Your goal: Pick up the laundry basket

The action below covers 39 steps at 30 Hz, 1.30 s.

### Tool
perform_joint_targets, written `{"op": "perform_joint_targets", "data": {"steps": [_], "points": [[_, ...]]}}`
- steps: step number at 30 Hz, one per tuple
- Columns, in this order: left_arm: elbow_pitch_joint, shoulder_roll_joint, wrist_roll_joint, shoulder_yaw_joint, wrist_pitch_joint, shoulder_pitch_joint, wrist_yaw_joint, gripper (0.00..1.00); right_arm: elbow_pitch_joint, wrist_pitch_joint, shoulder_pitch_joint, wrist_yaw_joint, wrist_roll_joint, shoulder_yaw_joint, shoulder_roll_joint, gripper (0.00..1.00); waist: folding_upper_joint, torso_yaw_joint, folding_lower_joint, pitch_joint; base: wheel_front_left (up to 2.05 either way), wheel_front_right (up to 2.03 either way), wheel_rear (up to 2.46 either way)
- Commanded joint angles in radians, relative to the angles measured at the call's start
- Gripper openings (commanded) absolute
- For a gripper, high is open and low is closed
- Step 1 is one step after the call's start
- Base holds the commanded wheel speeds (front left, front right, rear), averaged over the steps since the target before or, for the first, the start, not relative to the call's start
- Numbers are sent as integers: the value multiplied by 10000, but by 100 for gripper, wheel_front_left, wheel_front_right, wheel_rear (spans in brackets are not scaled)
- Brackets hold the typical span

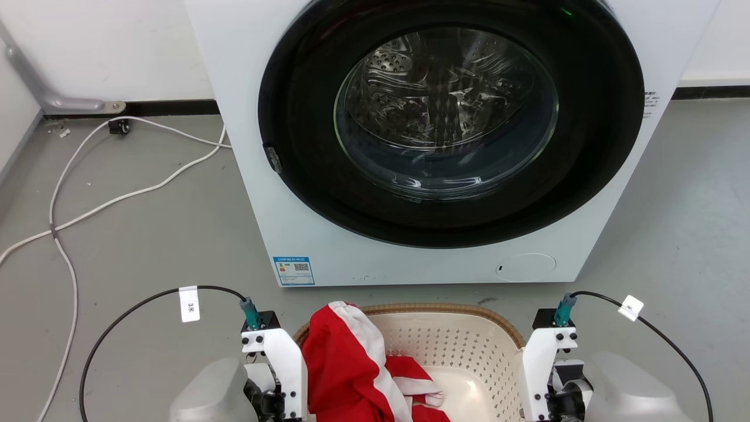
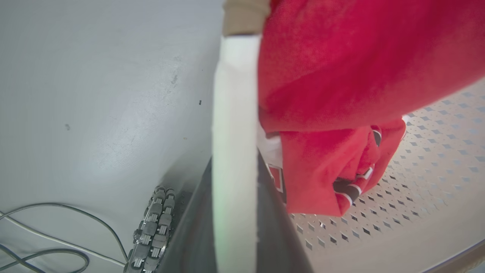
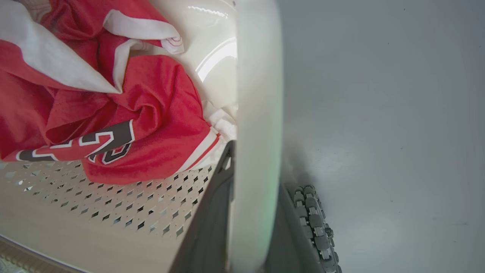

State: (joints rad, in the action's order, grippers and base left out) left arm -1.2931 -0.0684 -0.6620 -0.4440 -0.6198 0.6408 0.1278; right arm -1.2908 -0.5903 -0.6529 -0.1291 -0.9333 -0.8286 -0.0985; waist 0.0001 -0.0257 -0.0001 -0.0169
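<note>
The laundry basket [image 1: 463,343], with a red and white shirt [image 1: 345,363] heaped inside, is just in front of the washing machine [image 1: 328,234], the left gripper [image 2: 235,178] clamping its jaws on the white left handle [image 2: 235,94] and the right gripper [image 3: 255,170] clamping its jaws on the right handle [image 3: 259,76]

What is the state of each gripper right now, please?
The left gripper is closed on the left handle of the laundry basket.
The right gripper is closed on its right handle.
</note>
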Motion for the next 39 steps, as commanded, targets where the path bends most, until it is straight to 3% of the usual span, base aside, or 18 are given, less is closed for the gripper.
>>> {"op": "perform_joint_targets", "data": {"steps": [1, 39], "points": [[52, -1, -31, -16, 55, -82, 48, 0, 15, -30, 158, -29, 34, 0, 60, 0, -1, 6, 1, -1, 0, 0, 0], [54, -87, -460, -439, 276, -55, 47, 0, 13, -242, 259, -29, 89, 246, 150, 0, -1, -37, 1, 12, 0, 0, 0]]}}
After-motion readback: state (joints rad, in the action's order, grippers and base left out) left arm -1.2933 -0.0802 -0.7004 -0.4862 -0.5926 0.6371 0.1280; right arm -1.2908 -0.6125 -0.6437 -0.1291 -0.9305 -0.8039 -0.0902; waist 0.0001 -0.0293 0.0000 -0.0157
